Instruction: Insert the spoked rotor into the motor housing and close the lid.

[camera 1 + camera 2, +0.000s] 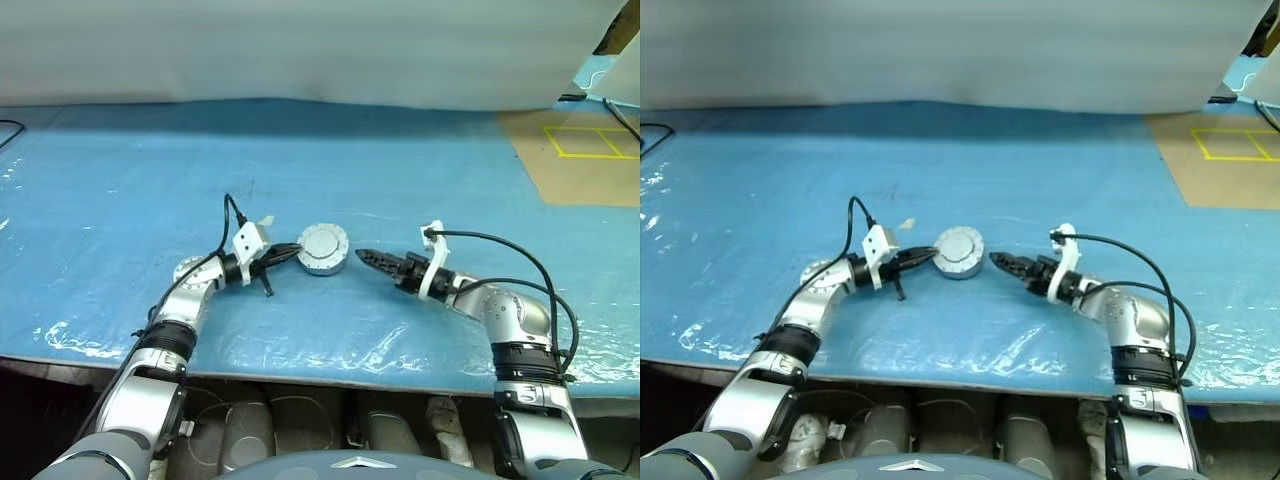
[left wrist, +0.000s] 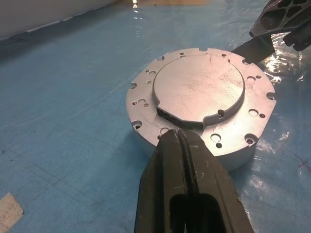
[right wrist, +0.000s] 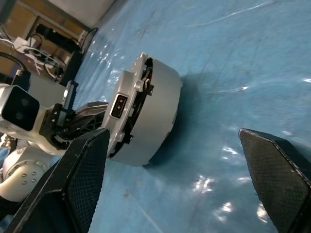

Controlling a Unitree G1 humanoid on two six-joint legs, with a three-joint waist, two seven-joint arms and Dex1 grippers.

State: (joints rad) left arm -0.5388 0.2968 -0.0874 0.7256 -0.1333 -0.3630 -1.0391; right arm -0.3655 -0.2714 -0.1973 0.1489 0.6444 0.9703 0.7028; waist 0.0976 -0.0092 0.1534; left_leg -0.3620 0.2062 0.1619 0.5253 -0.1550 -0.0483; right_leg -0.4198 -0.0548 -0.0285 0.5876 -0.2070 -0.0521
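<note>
The motor housing [image 3: 158, 114], a short round silver body, stands in the middle of the blue table. On top of it sits the lid [image 2: 199, 87], a flat silver plate with holes round its rim and a raised smooth disc. The spoked rotor is hidden. My left gripper [image 1: 295, 251] is shut, and its fingertips [image 2: 177, 135] touch the lid's near rim from the left. My right gripper [image 1: 362, 257] hangs open a short way to the right of the housing, pointing at it, with nothing between its fingers [image 3: 85, 170].
A brown board [image 1: 585, 150] with yellow tape lines lies at the back right. A white sheet [image 1: 300, 50] closes off the back of the table. The table's front edge [image 1: 320, 368] runs just under both arms. A scrap of pale tape [image 2: 7, 211] lies near the left gripper.
</note>
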